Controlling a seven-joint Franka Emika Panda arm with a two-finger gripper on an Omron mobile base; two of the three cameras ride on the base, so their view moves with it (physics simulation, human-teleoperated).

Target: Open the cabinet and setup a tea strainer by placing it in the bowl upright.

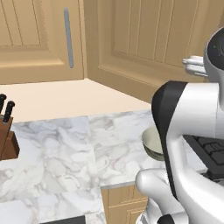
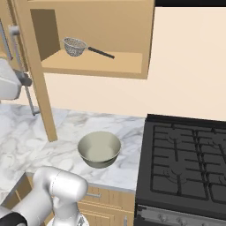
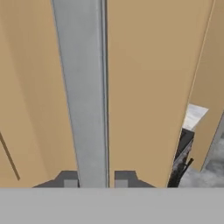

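Landmark for all positions: the round pale cream-grey bowl [image 2: 99, 149], sitting on the white marble worktop [image 2: 66, 132].

Far left of the bowl: a brown wooden knife block [image 1: 6, 140] with dark handles, at the worktop's edge in the left base view.

Left of the bowl and above it: the light tan wooden wall cabinet [image 2: 145, 39]. Its panelled door [image 2: 39, 88] stands swung out, edge-on in the right base view, with the long grey bar handle [image 3: 83, 87] on its face. In the hand view the end effector [image 3: 95, 178] sits with one dark tip on each side of this bar, jaws narrow and clamped on it.

Directly above the bowl, slightly left: the small round grey metal mesh tea strainer [image 2: 74, 46], lying on the plain wooden shelf [image 2: 95, 62] inside the cabinet, its thin dark handle pointing right. It is well apart from the bowl, and nothing touches it.

Right of the bowl: a black gas stove [image 2: 185, 167], butted against the worktop.

Step in hand, as I judge it: the door-opening stage, near its end, since the shelf is already exposed.

Next move calls for: letting go of the bar, backing the hand clear of the door, then reaching up into the shelf for the strainer. Lowering it cup-down into the bowl follows.
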